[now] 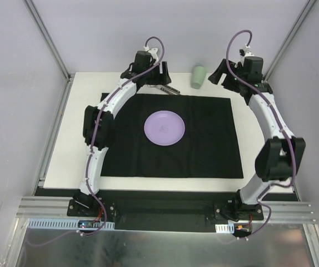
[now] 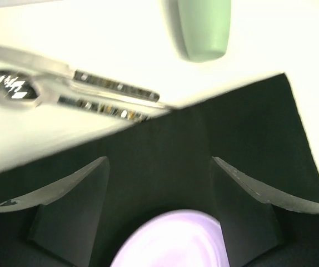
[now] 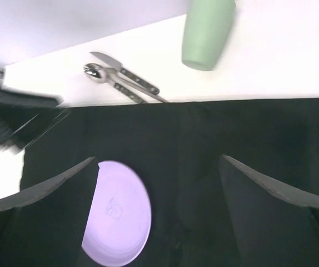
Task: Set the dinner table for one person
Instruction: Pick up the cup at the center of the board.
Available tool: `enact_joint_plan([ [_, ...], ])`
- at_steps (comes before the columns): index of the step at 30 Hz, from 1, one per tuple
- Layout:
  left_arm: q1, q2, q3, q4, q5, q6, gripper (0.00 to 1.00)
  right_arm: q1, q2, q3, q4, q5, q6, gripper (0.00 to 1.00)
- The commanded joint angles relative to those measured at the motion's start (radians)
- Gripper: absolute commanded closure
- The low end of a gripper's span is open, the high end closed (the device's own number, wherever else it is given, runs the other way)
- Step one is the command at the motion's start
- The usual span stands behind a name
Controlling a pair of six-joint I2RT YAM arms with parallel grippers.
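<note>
So, quick status. Dinner table [image 1: 73,128] = the white top under everything, grey rails round it. Black mat [image 1: 204,150] lies across its middle, and the purple plate [image 1: 164,128] sits abt ctr of the mat. I take it that's the anchor of the place setting, w/ bare mat either side for cutlery. Only the plate looks placed, so early days by my reckoning.

My L claw [image 2: 158,164] is out over the mat's far edge, fingers apart, nothing btwn them. Just past that edge, on bare white, lie the knife [image 3: 126,69] and spoon [image 3: 95,72], side by side, touching or nearly. There's a third handle beside them; can't tell if it's a fork. I judge I'm there bc cutlery is the next pick: it's off the mat and belongs beside the plate. The pieces lie flat and close, so a low pinch will be fiddly, w/ a risk of catching two at once.

My R claw [image 3: 157,158] hangs at the far R, jaws spread wide, empty, looking down across the mat. Green cup [image 3: 207,33] is on the white past the mat's far edge, apparently tipped on its side, near this claw. So R is prob staged for it: the cup needs standing upright up by the plate. Cup and cutlery are apart, so both arms should work w/o crossing.
</note>
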Motion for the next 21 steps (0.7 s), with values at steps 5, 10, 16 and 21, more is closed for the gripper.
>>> enact_joint_plan([
  [5,-0.003,0.261,0.327,0.038,0.092,-0.153,0.26,0.029,-0.229,-0.198,-0.089,0.011,-0.019,0.06],
  [10,-0.002,0.254,0.276,0.066,0.118,-0.210,0.27,0.048,-0.229,-0.248,-0.076,0.011,-0.039,0.06],
  [16,0.006,-0.063,-0.122,0.069,0.050,-0.137,0.22,0.065,0.004,-0.091,-0.054,0.027,-0.031,0.06],
  [21,0.018,-0.339,-0.435,0.069,0.003,-0.088,0.21,0.090,0.257,0.161,-0.086,-0.027,-0.049,0.07],
])
